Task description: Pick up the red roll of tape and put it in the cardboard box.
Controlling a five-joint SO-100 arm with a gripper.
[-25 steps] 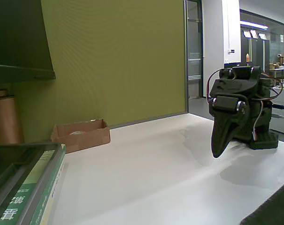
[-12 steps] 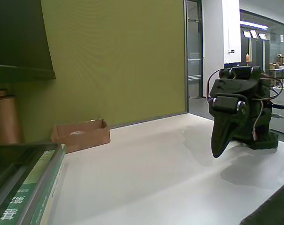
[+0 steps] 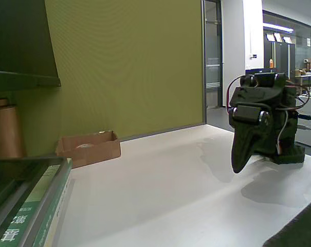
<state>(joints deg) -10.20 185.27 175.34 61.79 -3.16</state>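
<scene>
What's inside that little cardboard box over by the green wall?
The cardboard box is seen nearly side-on, so its front wall hides most of the inside. Just above the rim a pale, rounded thing peeks out; what it is cannot be told. No red tape roll shows anywhere in this fixed view.

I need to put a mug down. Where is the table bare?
The white table is bare between the low brown cardboard box and the dark gripper. The left edge is crowded by green books.
</scene>
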